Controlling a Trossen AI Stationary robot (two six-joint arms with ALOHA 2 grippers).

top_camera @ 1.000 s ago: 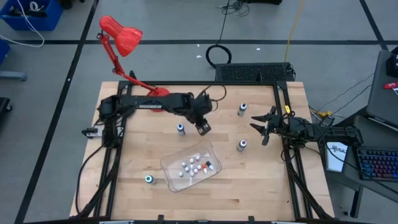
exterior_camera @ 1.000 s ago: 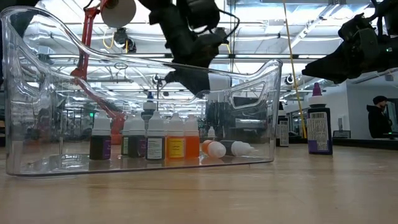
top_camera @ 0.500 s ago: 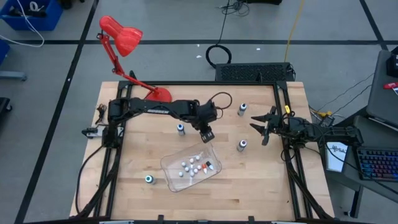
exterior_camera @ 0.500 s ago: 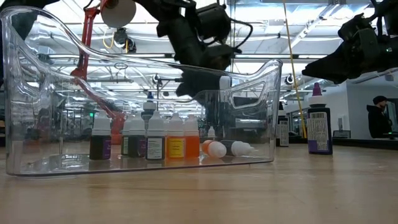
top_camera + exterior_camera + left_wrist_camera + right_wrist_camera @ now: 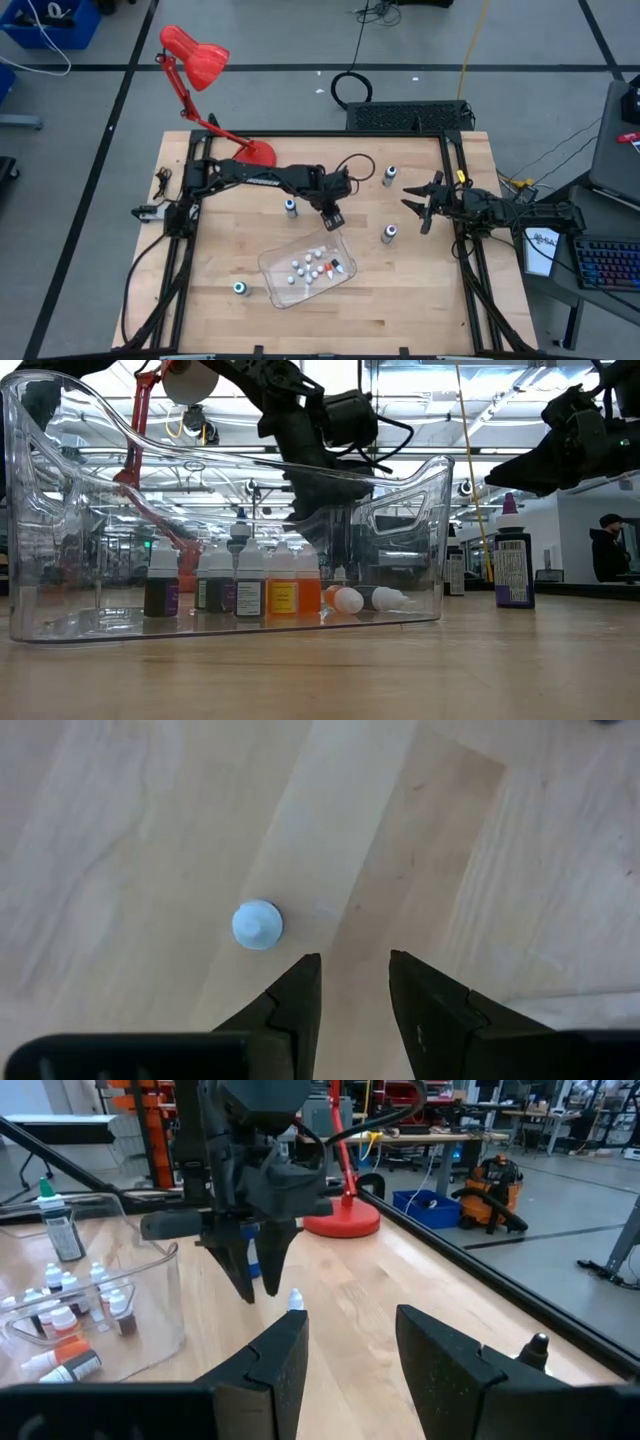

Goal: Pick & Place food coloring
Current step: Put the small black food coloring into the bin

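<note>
Several small white-capped food coloring bottles (image 5: 312, 268) are in the clear plastic tray (image 5: 270, 262); in the low view most stand upright (image 5: 250, 585) and two lie on their sides (image 5: 362, 598). Single bottles stand on the table (image 5: 290, 207), (image 5: 389, 177), (image 5: 388, 234), (image 5: 240, 288). My left gripper (image 5: 333, 216) hangs open, pointing down, just beyond the tray's far edge with nothing between its fingers (image 5: 352, 965); a white cap (image 5: 257, 924) shows beside it. My right gripper (image 5: 418, 207) waits open near the table's right edge.
A red desk lamp (image 5: 195, 55) stands with its base (image 5: 258, 152) at the table's far left. A purple-labelled bottle (image 5: 512, 555) stands right of the tray in the low view. Bare wood lies along the near edge and between the tray and my right gripper.
My left gripper has moved toward the tray, a little to the right and toward the near edge, and has come lower. My right arm has kept still.
</note>
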